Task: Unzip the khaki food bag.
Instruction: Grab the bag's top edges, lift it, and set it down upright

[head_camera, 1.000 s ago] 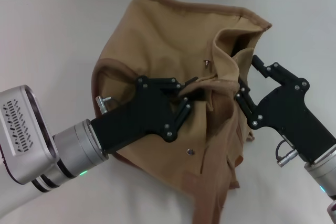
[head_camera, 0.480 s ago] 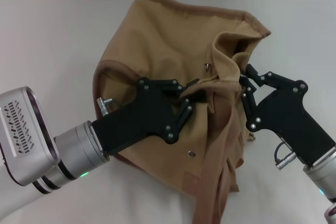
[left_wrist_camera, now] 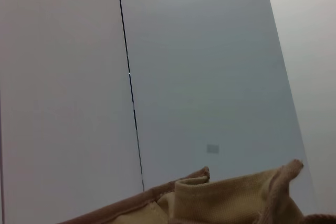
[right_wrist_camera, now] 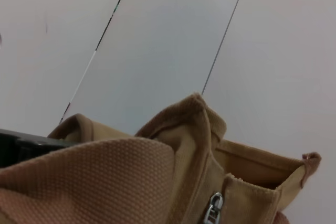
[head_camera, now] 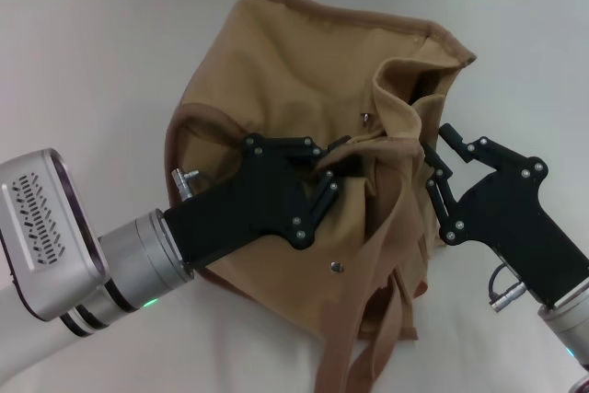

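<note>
Khaki food bag (head_camera: 304,89) sits between the left end effector (head_camera: 333,170), clamped on its fabric, and the nearly closed right end effector (head_camera: 440,158).

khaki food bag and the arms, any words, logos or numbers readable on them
None on the khaki food bag: plain canvas with a metal snap and zipper pull, no label.
None on the left gripper or right gripper.
The small grey patch on the wall is too small to read.

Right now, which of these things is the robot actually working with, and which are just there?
In use: khaki food bag; its zipper pull; left gripper, pinching the bag's fabric; right gripper, nearly closed beside the bag.

Just there: white table; tiled wall.
</note>
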`<state>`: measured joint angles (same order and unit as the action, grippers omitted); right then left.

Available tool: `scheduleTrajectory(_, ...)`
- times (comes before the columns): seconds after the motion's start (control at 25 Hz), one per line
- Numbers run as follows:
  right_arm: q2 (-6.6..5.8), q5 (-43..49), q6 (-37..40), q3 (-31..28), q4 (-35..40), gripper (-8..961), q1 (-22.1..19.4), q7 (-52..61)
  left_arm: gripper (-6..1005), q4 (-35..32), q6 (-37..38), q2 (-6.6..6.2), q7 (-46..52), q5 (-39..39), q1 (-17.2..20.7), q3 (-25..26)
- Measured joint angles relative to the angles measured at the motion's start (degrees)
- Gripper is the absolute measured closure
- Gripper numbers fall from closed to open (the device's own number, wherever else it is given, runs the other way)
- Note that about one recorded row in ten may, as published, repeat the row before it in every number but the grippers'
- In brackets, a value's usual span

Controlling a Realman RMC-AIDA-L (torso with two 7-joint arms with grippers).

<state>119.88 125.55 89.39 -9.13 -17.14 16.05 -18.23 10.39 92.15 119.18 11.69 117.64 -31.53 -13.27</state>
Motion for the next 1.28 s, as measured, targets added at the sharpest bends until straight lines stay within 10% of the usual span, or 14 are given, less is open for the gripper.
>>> scheduleTrajectory(1.28,0.00,-0.3,-3.0,1.7,-4.0,596,1.0,-4.4,920,0.6,-0.6,0.00,0.0,-0.2,0.1,0.1)
